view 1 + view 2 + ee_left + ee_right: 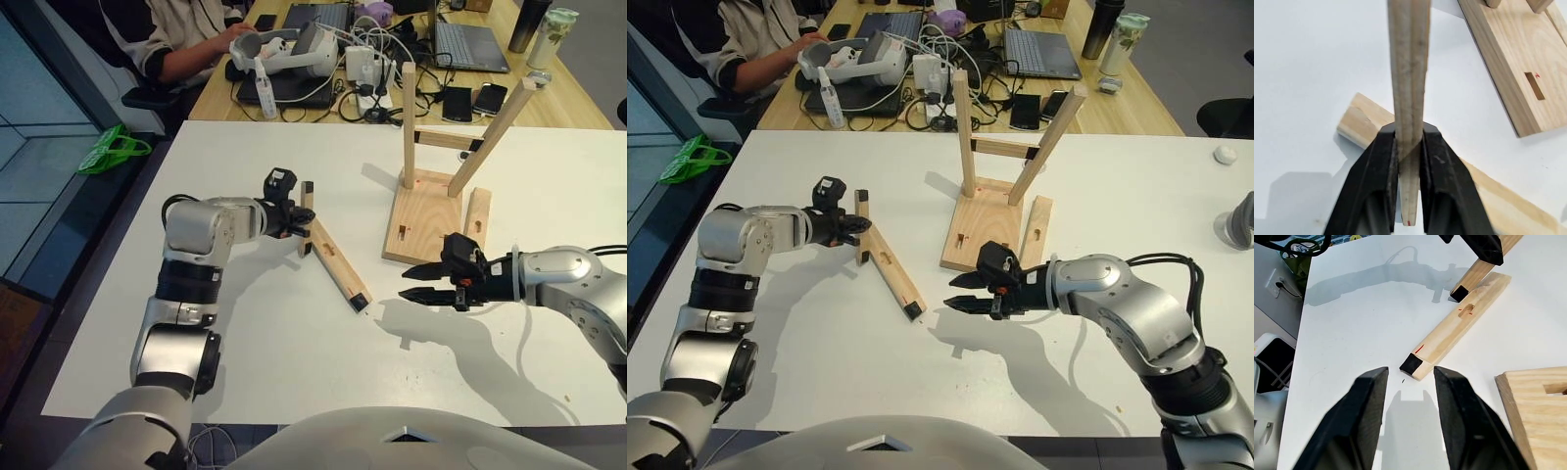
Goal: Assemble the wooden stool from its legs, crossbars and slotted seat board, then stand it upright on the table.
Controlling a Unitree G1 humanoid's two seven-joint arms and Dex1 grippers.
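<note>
My left gripper (297,219) is shut on a short crossbar (1408,73), held on end above the white table. Just under it a longer leg (338,262) with a slot and a black end cap lies flat. The slotted seat board (421,230) rests on the table with two legs (409,122) standing in it, one tilted, and a crossbar (443,140) joining them. Another wooden piece (477,215) lies against the board's right side. My right gripper (407,286) hovers open near the capped end of the lying leg (1459,328), beside the board's near corner (1533,401).
A wooden desk (578,98) butts against the table's far edge, crowded with laptops, a headset (289,49), cables, phones and bottles; a person sits at it. A small white object (1225,154) lies far right. The table's near half is bare.
</note>
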